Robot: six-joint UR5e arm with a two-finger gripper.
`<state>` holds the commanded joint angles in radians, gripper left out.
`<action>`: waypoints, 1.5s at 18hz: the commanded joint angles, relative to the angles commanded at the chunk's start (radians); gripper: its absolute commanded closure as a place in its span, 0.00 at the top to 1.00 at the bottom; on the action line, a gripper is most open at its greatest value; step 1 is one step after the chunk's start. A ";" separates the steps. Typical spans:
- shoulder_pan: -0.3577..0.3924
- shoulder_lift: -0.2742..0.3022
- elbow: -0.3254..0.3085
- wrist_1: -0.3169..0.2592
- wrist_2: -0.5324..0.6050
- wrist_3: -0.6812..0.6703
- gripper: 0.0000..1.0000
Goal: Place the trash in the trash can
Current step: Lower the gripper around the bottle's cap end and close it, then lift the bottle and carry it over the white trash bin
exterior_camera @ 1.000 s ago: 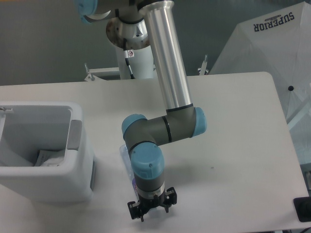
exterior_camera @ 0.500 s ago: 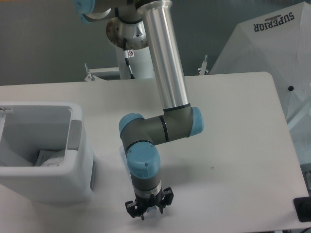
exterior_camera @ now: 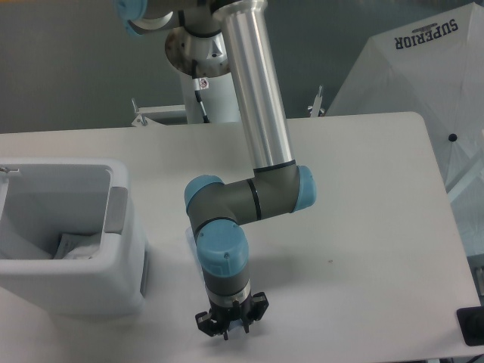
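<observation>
White table [exterior_camera: 363,197] fills most of the view, with a grey wall behind it and a pale fabric cover printed "SUPERIOR" [exterior_camera: 423,76] at the upper right. Near the front edge of the table, the gripper [exterior_camera: 231,324] points straight down, close to the surface. Its dark fingers are small and seen from above, so I cannot tell how far apart they are or whether they hold anything. Above the gripper rises the arm [exterior_camera: 257,98], with blue-capped grey joints and a long silver tube leading up and back to its base. Just beside the wrist, on its left, a sliver of clear plastic shows on the table; it is mostly hidden by the arm, so I cannot tell for sure what it is. Well to the left stands the white bin [exterior_camera: 125,249], boxy with rounded corners and a grey inner panel. Inside it, at the bottom, lies a crumpled clear wrapper [exterior_camera: 76,247].
</observation>
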<state>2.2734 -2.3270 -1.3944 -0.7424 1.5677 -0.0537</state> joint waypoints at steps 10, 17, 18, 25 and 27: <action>0.003 0.058 -0.026 0.000 -0.002 -0.001 0.37; 0.061 0.205 0.001 0.005 -0.003 0.000 0.37; 0.078 0.242 0.033 0.005 -0.003 0.002 0.37; 0.106 0.362 0.216 0.098 -0.008 -0.003 0.36; 0.086 0.392 0.233 0.106 -0.012 -0.012 0.36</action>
<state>2.3594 -1.9346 -1.1613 -0.6366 1.5555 -0.0659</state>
